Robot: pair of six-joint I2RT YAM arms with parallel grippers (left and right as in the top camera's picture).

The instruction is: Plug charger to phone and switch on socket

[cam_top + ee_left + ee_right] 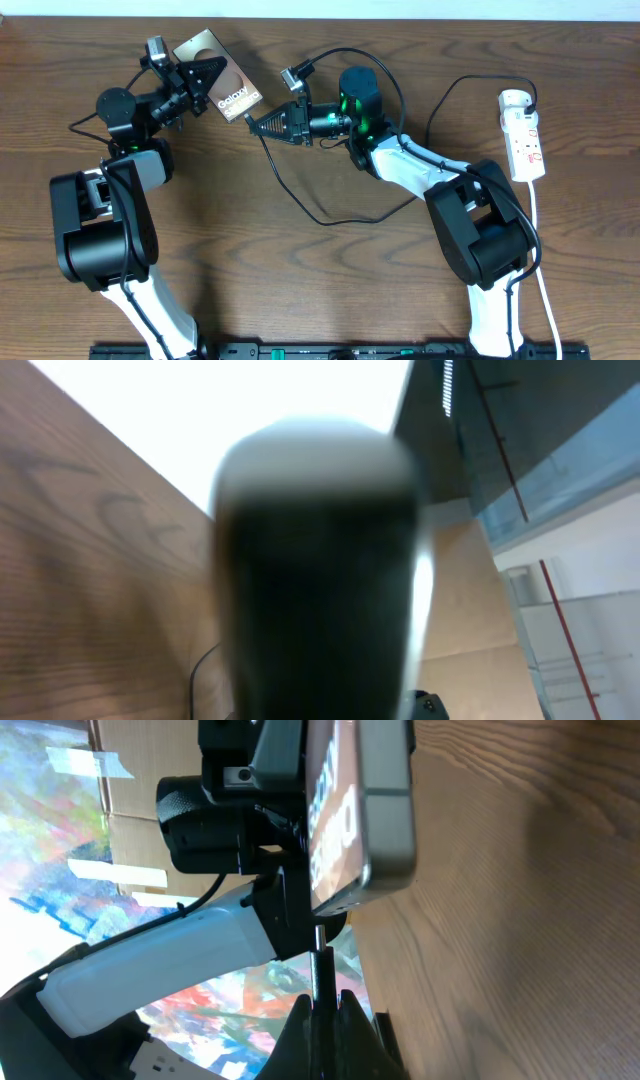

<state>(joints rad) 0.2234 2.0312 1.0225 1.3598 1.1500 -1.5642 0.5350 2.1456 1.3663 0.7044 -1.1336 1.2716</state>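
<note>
My left gripper (203, 74) is shut on the bronze-brown phone (232, 95) and holds it tilted above the table at the back left. In the left wrist view the phone (318, 580) is a dark blur that hides the fingers. My right gripper (252, 122) is shut on the charger's black plug tip (318, 948). In the right wrist view my right gripper (322, 1005) points the tip at the phone's end (372, 810). I cannot tell whether it is seated. The black cable (325, 218) loops over the table to the round white adapter (514, 99) on the white power strip (528, 148).
The power strip's white cord (540, 250) runs down the right side towards the front edge. The cable loop lies between the two arms. The left arm's base (100, 215) stands at the front left and the right arm's base (485, 235) at the front right.
</note>
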